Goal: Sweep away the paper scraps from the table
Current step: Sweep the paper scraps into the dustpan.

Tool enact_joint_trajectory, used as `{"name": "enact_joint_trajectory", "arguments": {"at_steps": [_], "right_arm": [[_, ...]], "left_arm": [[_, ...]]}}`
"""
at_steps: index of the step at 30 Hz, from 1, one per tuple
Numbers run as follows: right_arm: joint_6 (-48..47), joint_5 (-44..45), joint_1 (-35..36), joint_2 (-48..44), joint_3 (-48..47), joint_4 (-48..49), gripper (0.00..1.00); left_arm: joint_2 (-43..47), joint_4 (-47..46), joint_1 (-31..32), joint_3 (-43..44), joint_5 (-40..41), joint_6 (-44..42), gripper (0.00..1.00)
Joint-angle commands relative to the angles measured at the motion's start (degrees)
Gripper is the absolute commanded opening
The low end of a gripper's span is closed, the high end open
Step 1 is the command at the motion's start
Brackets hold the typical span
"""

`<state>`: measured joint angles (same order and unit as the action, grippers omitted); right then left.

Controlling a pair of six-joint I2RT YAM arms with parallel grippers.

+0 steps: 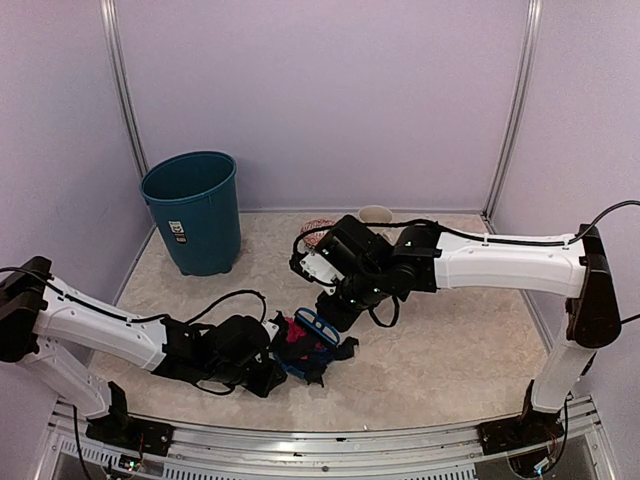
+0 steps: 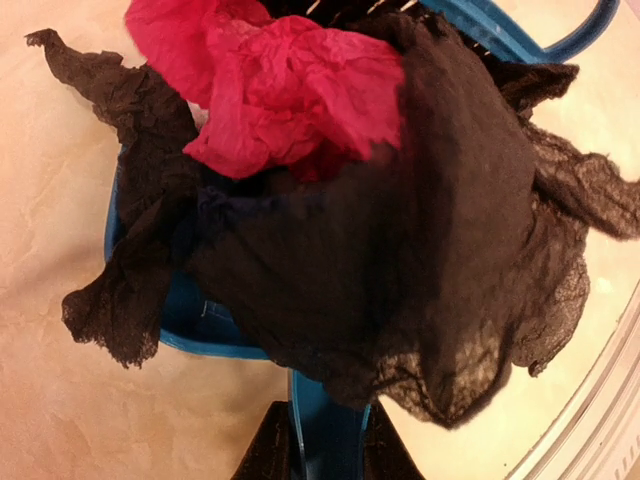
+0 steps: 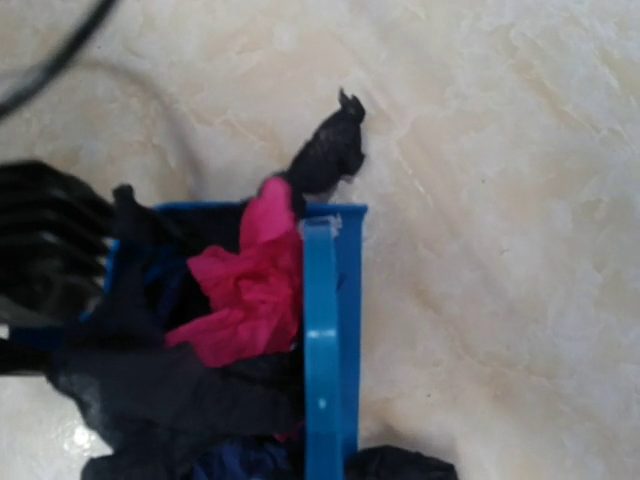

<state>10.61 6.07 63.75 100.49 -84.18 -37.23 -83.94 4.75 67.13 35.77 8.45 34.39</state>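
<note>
From above, the scraps point(image 1: 298, 335), pink and black, are heaped in the dustpan point(image 1: 296, 368) near the middle of the worktop's point(image 1: 450, 340) near edge. The left gripper point(image 1: 270, 362) meets the pan from the left, and the right gripper point(image 1: 335, 312) sets the brush point(image 1: 318, 325) at its far side. The bin point(image 1: 195, 205) stands towards the far left corner. Its white sticker point(image 1: 177, 232) is too small to read, and no other writing shows.

In the left wrist view, the fingers point(image 2: 268, 455) are closed narrow on the pan's handle point(image 2: 325, 435). Black paper hangs over both side rims.

In the right wrist view, the brush runs up from the bottom edge along the pan. The fingers are out of sight, but the gripper is closed and seems to hold the brush. One black scrap point(image 3: 330, 150) pokes past the rim onto the worktop.

Sweeping looks nearly done. The next move is probably to nudge in the strays, then lift the pan level towards the bin so that nothing overhanging slides off.
</note>
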Motion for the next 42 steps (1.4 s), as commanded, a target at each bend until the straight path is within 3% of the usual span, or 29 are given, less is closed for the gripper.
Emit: {"name": "enact_joint_trajectory", "arguments": {"at_steps": [1, 29, 42], "right_arm": [[1.06, 1.12, 0.77, -1.90, -1.45, -0.79, 0.00], [5.79, 14.67, 0.56, -10.78, 0.84, 2.19, 0.00], [7.24, 15.63, -0.20, -13.98, 4.49, 3.93, 0.00]], "left_arm": [[3.26, -0.17, -0.43, -1.15, 3.00, -0.49, 0.00], [9.07, 1.80, 0.80, -0.99, 8.22, -0.64, 0.00], [12.94, 4.61, 1.25, 0.43, 13.27, -0.44, 0.00]]}}
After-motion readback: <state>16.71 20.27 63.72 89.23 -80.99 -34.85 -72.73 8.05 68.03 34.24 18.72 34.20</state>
